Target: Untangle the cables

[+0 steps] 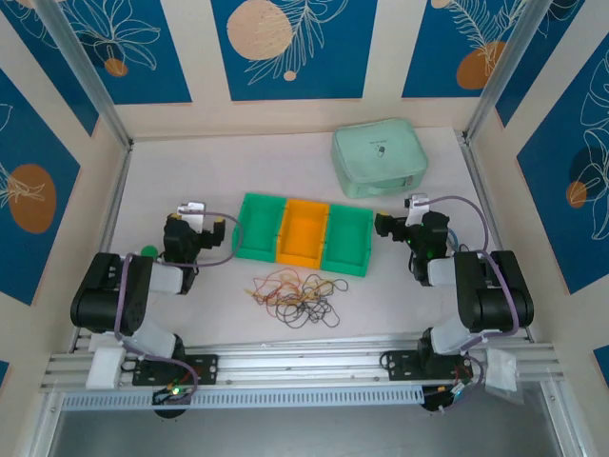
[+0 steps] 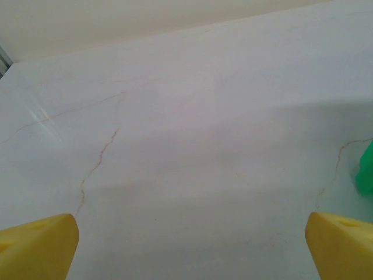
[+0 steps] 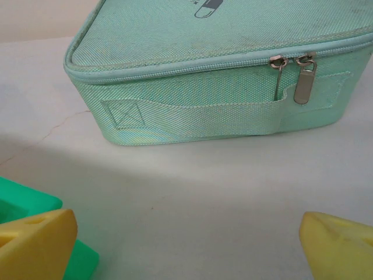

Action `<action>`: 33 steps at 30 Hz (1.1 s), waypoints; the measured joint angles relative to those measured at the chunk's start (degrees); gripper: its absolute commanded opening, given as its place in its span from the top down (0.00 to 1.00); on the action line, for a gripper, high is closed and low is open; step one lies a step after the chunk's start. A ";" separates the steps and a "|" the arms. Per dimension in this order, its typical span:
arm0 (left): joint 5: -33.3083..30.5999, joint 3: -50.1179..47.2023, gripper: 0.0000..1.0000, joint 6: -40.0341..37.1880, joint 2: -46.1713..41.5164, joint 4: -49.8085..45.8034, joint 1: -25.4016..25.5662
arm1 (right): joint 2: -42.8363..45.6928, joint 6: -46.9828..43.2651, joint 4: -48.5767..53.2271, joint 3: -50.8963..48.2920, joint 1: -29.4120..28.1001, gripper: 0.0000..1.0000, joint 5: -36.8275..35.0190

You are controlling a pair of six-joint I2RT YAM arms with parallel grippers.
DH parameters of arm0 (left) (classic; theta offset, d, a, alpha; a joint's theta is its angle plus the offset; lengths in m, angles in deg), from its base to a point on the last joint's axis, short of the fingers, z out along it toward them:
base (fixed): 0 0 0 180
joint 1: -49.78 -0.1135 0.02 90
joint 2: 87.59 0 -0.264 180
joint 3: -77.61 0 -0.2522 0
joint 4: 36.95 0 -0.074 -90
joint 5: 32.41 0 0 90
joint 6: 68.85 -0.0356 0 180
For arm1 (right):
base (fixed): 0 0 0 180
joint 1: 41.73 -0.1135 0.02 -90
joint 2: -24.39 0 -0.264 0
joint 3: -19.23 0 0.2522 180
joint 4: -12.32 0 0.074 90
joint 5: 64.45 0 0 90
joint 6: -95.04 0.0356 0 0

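State of the tools: the left tool [image 2: 189, 248] is open, its yellow fingertips [image 2: 35, 245] wide apart over bare tabletop [image 2: 192, 134], nothing between them. The right tool [image 3: 186, 248] is likewise open and empty, facing the mint-green pouch [image 3: 221, 87].

Location of the work: the cables [image 1: 295, 297] lie in one loose tangle on the tabletop, between the two arm bases and on the near side of the bin row [image 1: 304, 233]. Orange and pale strands sit at the left part of the tangle, black loops at the right. The long axis of the tangle runs left to right.

Governing relation: both tools sit farther from the bases than the tangle and point away from it, one at each end of the bin row. The left tool appears marginally nearer, on the orange side. Each tool must therefore retract toward its base and turn inward and downward.

Obstructions: the bin row stands just beyond the tangle; the pouch is well apart at the rear right
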 measured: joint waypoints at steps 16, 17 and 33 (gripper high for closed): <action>0.00 0.00 0.01 0.00 0.00 0.00 0.00 | 0.00 0.24 0.22 0.02 1.03 0.01 1.29; 0.00 0.00 0.01 0.00 0.00 0.00 0.00 | 0.00 0.26 0.33 0.02 1.09 0.01 1.53; -0.28 0.50 0.01 1.49 -0.48 -2.54 -0.52 | 4.44 3.19 9.07 2.05 3.67 0.12 2.69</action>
